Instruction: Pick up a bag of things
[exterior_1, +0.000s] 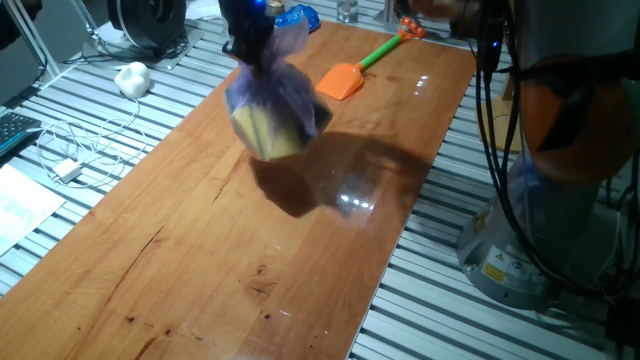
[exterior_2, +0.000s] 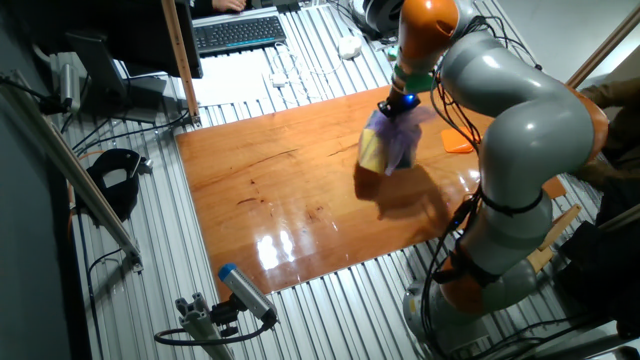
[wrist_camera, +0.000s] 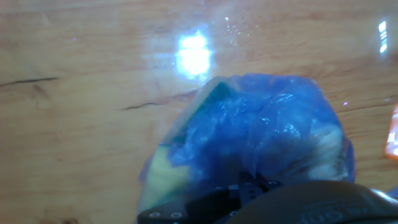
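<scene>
The bag of things (exterior_1: 272, 103) is a translucent lilac-purple plastic bag bulging with yellow and dark items. It hangs in the air above the wooden table (exterior_1: 200, 250), with its shadow below it. My gripper (exterior_1: 250, 45) is shut on the bag's bunched top and holds it up. In the other fixed view the bag (exterior_2: 388, 148) hangs under the gripper (exterior_2: 398, 105). In the hand view the bag (wrist_camera: 261, 137) fills the lower middle and looks blue; the fingertips show at the bottom edge, in front of it.
An orange toy shovel (exterior_1: 345, 78) with a green handle lies at the table's far end. A small blue-and-white packet (exterior_1: 297, 16) lies beyond the gripper. A white object (exterior_1: 132, 77) and cables lie on the slatted surface to the left.
</scene>
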